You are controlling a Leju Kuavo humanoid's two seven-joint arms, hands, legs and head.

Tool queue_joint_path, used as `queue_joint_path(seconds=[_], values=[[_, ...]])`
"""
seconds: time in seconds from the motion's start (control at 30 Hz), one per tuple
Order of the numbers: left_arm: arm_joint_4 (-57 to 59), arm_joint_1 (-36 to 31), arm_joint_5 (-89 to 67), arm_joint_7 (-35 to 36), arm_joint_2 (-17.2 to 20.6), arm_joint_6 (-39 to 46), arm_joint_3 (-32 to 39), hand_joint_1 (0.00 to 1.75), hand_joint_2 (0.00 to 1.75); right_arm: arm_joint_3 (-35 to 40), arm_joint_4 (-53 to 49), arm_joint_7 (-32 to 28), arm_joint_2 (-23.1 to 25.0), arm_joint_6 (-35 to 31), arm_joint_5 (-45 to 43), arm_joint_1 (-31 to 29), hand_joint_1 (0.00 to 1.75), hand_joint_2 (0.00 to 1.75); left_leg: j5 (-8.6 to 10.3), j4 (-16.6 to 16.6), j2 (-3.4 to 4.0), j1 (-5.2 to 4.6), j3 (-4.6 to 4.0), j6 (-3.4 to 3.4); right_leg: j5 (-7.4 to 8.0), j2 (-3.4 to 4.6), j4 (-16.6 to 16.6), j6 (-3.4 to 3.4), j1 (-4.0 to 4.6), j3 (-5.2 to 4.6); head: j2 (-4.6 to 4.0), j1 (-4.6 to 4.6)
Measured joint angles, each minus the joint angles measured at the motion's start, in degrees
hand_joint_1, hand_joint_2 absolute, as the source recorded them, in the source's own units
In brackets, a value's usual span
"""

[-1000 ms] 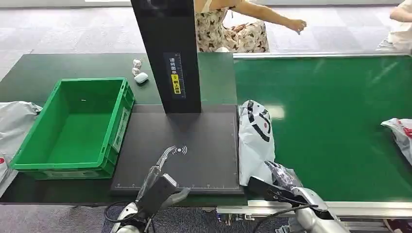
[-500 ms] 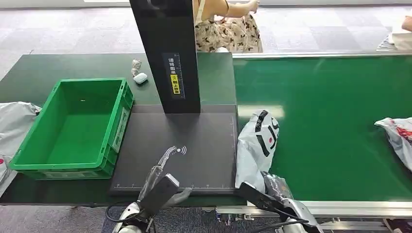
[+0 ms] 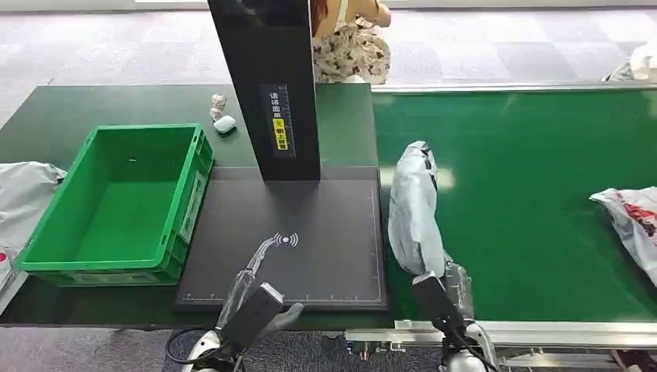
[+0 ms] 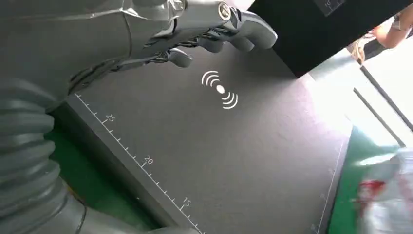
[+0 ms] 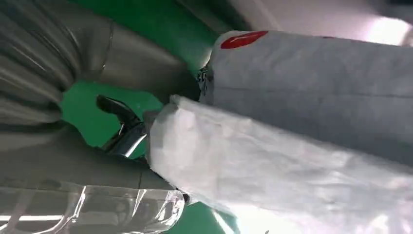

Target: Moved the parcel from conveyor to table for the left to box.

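A grey-white plastic parcel with black and red print stands on edge over the green conveyor, right beside the black scanning pad. My right hand grips the parcel's near end from below; in the right wrist view the parcel presses against the hand, hiding the fingers. My left hand hovers over the pad's front edge with fingers stretched forward and nothing in them; the left wrist view has the fingers near the pad's white wireless mark.
A green crate, nothing inside, sits left of the pad. A black post rises behind the pad. Another parcel lies at the belt's right edge, grey bags at far left. A person sits beyond the table.
My right hand has lifted and turned the parcel from lying flat to standing on edge, and drawn inward. The far-right parcel has drifted left on the belt. The person pulled an arm back.
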Motion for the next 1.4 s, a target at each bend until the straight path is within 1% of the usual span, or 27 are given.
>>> queue_joint_path(seconds=[0.13, 0.37, 0.5, 0.67, 0.8, 0.87, 0.97, 1.03, 1.17, 1.3, 1.33, 1.37, 1.4], values=[[0.0, 0.0, 0.0, 0.0, 0.0, 1.0, 0.0, 0.00, 1.75, -2.6, -5.2, -5.5, 2.1, -2.4, -6.5, 0.1, 1.75, 1.75, 0.01, 0.0, 0.01, -0.01, 0.00, 0.01, 0.01, 0.00, 0.0, 0.01, -0.01, 0.01, 0.00, 0.00], [-0.1, 0.0, -0.4, 0.0, 0.0, 1.2, 0.0, 0.00, 1.75, -4.5, -12.2, -9.0, 4.1, -2.7, -10.1, 0.1, 1.75, 1.75, 0.01, 0.0, 0.00, -0.03, 0.01, 0.02, 0.01, -0.01, 0.0, 0.01, -0.04, 0.01, 0.00, 0.00], [-0.1, 0.0, -0.3, -0.5, 0.0, 2.0, 0.0, 0.00, 1.75, -4.4, -15.6, -9.8, 4.3, 2.1, -11.3, 0.1, 1.75, 1.75, 0.01, 0.0, 0.00, -0.03, -0.01, 0.01, 0.01, -0.01, 0.0, 0.01, -0.03, 0.01, 0.00, 0.00], [-1.1, 0.2, 0.7, -2.0, 0.0, 5.8, 0.1, 0.00, 1.75, -0.7, -16.6, -7.7, 4.3, 11.4, -10.7, -1.5, 1.75, 1.75, 0.01, 0.0, 0.00, -0.01, -0.02, 0.01, 0.01, -0.02, 0.0, 0.00, -0.02, 0.02, 0.00, 0.02], [-3.6, 1.5, 1.3, -4.2, -0.5, 14.6, 2.0, 0.00, 1.75, 4.3, -16.1, -5.4, 4.3, 18.3, -11.2, -2.9, 1.75, 1.75, 0.02, 0.0, 0.00, 0.02, -0.03, 0.00, 0.00, -0.01, 0.0, 0.00, 0.02, 0.01, 0.00, 0.00], [-5.9, 2.4, 1.4, -6.9, -0.9, 21.8, 3.9, 0.00, 1.75, 7.2, -15.3, -3.9, 4.3, 21.8, -12.0, -3.9, 1.75, 1.75, 0.02, 0.0, 0.01, 0.03, -0.01, 0.00, 0.00, 0.01, 0.0, 0.00, 0.02, 0.00, 0.00, -0.02], [-10.0, 3.7, 1.4, -10.0, -1.5, 27.7, 7.5, 0.00, 1.75, 10.6, -13.8, -2.2, 4.3, 24.9, -13.5, -4.9, 1.75, 1.75, 0.02, 0.0, -0.05, 0.04, -0.04, 0.00, -0.01, -0.07, 0.0, -0.01, 0.03, 0.01, 0.00, 0.00], [-13.1, 4.9, 1.2, -13.6, -2.7, 28.9, 10.6, 0.00, 1.75, 12.5, -12.4, -1.3, 4.2, 26.2, -14.9, -5.7, 1.75, 1.75, 0.02, 0.0, -0.01, 0.04, -0.03, 0.00, -0.01, -0.03, 0.0, -0.02, 0.03, 0.00, 0.00, 0.00], [-19.9, 7.4, 2.3, -23.6, -6.6, 29.3, 19.0, 0.00, 1.75, 16.4, -9.2, -0.2, 3.6, 28.5, -18.5, -6.8, 1.75, 1.75, 0.01, 0.0, -0.04, 0.03, -0.03, 0.00, -0.03, -0.06, 0.0, 0.00, 0.02, 0.01, 0.00, 0.00], [-23.3, 8.4, 4.5, -29.2, -8.9, 29.3, 23.6, 0.00, 1.75, 18.6, -6.4, 0.7, 2.9, 29.2, -20.9, -7.4, 1.75, 1.75, 0.01, 0.0, -0.08, 0.02, -0.06, 0.01, -0.03, -0.10, 0.0, 0.01, 0.02, 0.02, 0.00, 0.00], [-24.1, 8.4, 4.5, -29.4, -9.4, 29.3, 24.5, 0.00, 1.75, 19.3, -5.4, 1.4, 2.8, 29.3, -21.4, -7.9, 1.40, 1.75, 0.01, 0.0, -0.08, 0.02, -0.06, 0.00, -0.03, -0.09, 0.0, 0.01, 0.02, 0.01, 0.00, 0.02], [-24.6, 8.4, 4.5, -29.4, -9.9, 29.3, 25.4, 0.00, 1.75, 19.9, -4.3, 2.2, 2.8, 29.4, -21.5, -8.5, 1.17, 1.75, 0.01, 0.0, -0.07, 0.02, -0.04, 0.00, -0.03, -0.09, 0.0, 0.01, 0.01, 0.01, 0.00, -0.02], [-25.2, 8.3, 4.4, -29.2, -10.3, 29.3, 26.2, 0.00, 1.75, 20.4, -3.5, 2.7, 2.8, 29.4, -21.7, -9.1, 0.00, 1.75, 0.01, 0.0, -0.06, 0.02, -0.03, 0.01, -0.03, -0.09, 0.0, 0.01, 0.02, 0.01, 0.00, 0.00]])
